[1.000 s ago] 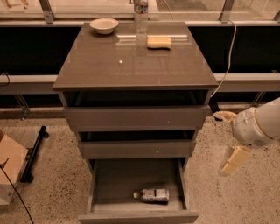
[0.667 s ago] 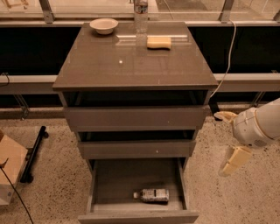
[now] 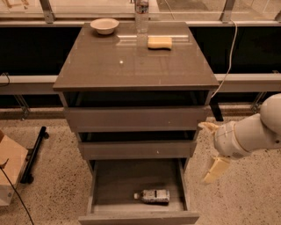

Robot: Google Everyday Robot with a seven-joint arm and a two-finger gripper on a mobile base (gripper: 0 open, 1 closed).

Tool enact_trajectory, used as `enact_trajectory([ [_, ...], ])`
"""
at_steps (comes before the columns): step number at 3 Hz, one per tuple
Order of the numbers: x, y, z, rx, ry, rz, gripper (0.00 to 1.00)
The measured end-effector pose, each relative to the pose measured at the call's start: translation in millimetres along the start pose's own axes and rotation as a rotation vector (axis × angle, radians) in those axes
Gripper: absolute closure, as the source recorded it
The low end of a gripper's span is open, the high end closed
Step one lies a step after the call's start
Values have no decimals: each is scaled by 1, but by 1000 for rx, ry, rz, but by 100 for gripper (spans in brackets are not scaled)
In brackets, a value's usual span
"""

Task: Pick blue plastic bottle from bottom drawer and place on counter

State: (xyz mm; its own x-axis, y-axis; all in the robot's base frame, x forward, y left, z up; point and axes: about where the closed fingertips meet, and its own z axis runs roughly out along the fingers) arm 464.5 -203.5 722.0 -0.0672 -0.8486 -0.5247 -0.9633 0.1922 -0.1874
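The blue plastic bottle (image 3: 152, 196) lies on its side in the open bottom drawer (image 3: 102, 184), near the front, with its white cap pointing left. My gripper (image 3: 212, 148) hangs to the right of the cabinet, level with the middle drawer and above and right of the bottle. It is open and empty, with one cream finger (image 3: 207, 127) up and the other (image 3: 215, 170) down. The counter (image 3: 131, 66) is the glossy grey-brown top of the cabinet.
On the back of the counter stand a white bowl (image 3: 104, 25), a tall clear water bottle (image 3: 141, 13) and a yellow sponge (image 3: 160, 42). The top drawer (image 3: 131, 118) and middle drawer (image 3: 136, 149) are partly pulled out. A cardboard box (image 3: 9, 169) sits on the floor at left.
My gripper and arm have moved left and a little down, closer to the cabinet's right side. The bottle and the drawers have not moved.
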Motion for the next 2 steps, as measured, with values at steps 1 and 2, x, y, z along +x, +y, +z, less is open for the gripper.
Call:
enact_trajectory([
  [1,9,7,37,-23,-43,-6,0],
  [2,28,7,76,-42,-98,3,0],
])
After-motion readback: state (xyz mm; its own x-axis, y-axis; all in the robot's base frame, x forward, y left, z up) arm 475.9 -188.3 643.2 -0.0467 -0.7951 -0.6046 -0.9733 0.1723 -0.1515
